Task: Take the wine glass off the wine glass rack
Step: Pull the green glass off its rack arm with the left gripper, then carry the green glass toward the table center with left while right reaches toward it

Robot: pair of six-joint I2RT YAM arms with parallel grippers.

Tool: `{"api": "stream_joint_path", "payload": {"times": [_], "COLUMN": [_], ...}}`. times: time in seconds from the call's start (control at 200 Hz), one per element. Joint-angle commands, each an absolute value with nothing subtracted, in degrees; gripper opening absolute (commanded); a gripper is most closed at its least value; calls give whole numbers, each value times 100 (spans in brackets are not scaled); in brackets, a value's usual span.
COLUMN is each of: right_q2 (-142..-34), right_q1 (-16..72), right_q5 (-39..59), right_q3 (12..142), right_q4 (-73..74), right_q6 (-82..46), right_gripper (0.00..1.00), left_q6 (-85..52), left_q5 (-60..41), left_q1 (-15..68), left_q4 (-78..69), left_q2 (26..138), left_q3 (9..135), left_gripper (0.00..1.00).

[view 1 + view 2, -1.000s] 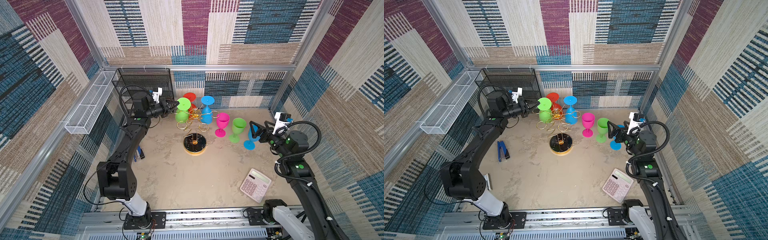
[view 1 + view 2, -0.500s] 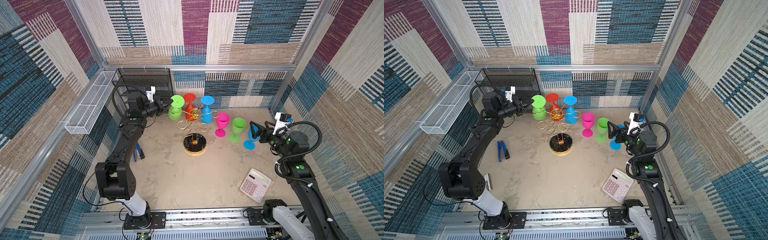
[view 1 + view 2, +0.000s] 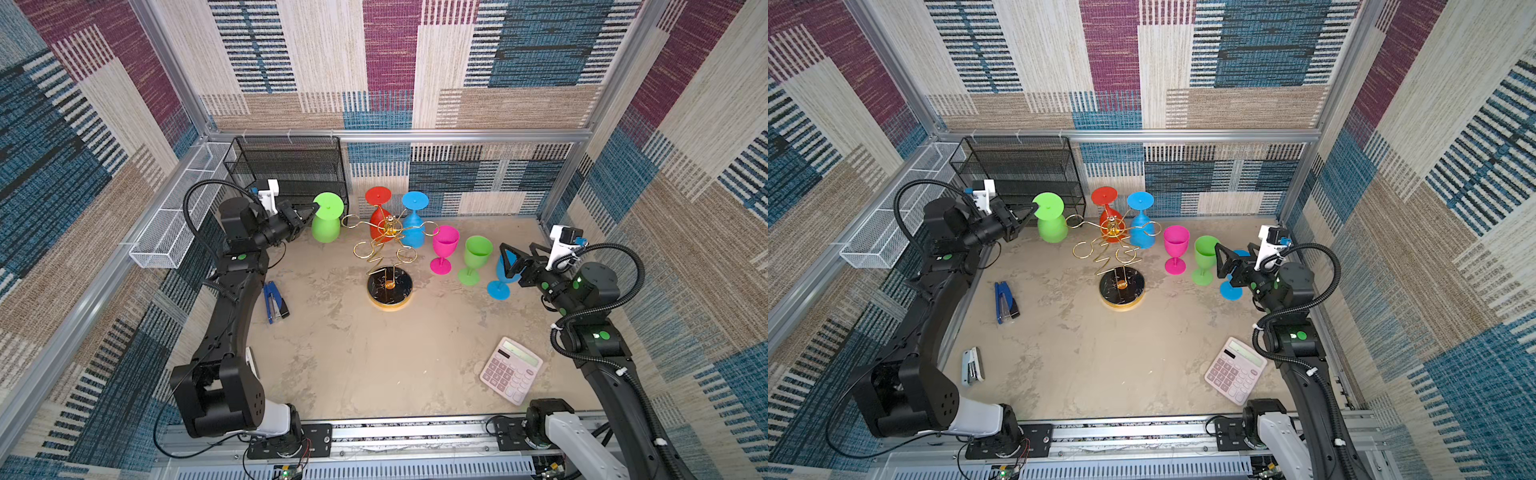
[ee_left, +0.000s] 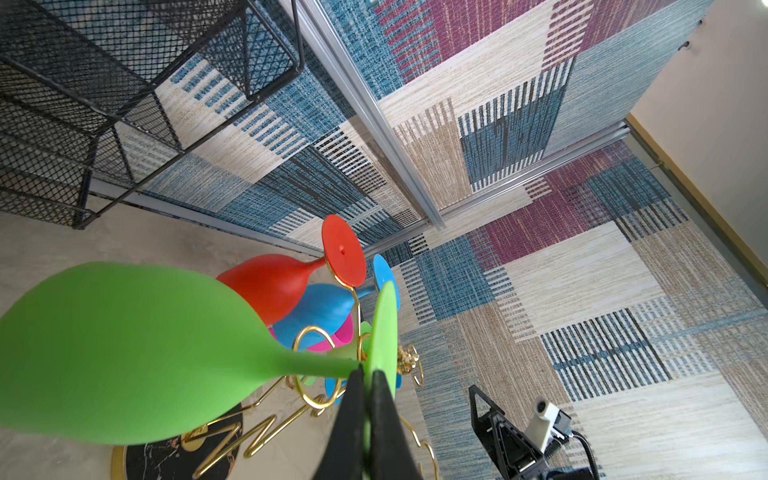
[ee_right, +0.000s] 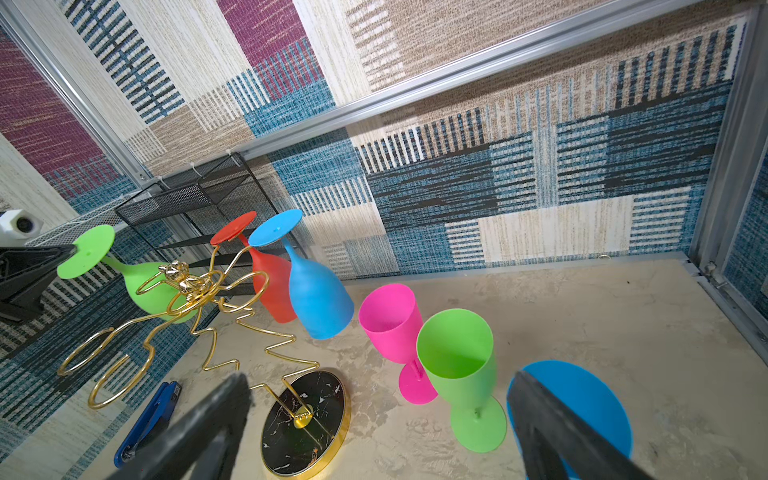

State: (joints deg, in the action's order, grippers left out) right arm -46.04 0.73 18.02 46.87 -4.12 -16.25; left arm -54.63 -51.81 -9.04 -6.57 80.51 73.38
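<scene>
Green wine glass upside down at far left, just beside wine glass rack, foot rim clamped edge-on in left gripper; right gripper spread wide at right, close to standing blue glass

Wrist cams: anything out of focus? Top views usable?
Right wrist view: right tool fingers smeared in the foreground, wine glass rack crisp. Left wrist view: left tool a dark silhouette, held green wine glass fills the near field. Both top views: even light, faint shadows, no harsh glare.
</scene>
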Motion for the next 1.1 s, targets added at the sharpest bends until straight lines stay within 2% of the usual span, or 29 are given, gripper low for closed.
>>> {"api": "stream_joint_path", "payload": {"times": [0.0,0.361,0.701,0.896,1.092], "right_q2": [-4589,-4732,-4771,-4772,-4840], "right_q1": [84,84,163,579,1022], "right_q5": [1879,2476,3136,3122,3614], "right_q3": [4755,4766,4621,4582,4503], "right_q4": [-316,-155,72,32,70], "right_q6": [-1557,-1334,-1222,-994,-677], "right_gripper": [99,99,99,99,99], "left_q6": [-5843,-6340,-5427,-5554,-5623], "left_q5": [-5547,-6291,-6908,-7229,-6949], "left_q1": [-1092,-1395,-1356,-979,-158], "left_q4": [-856,-805,1004,1024,1021], "left_q2": [7662,6357,5332,5166,5087], "left_q3": [6986,5882,5566,5161,5033], "left_gripper": [0,0,0,0,0]}}
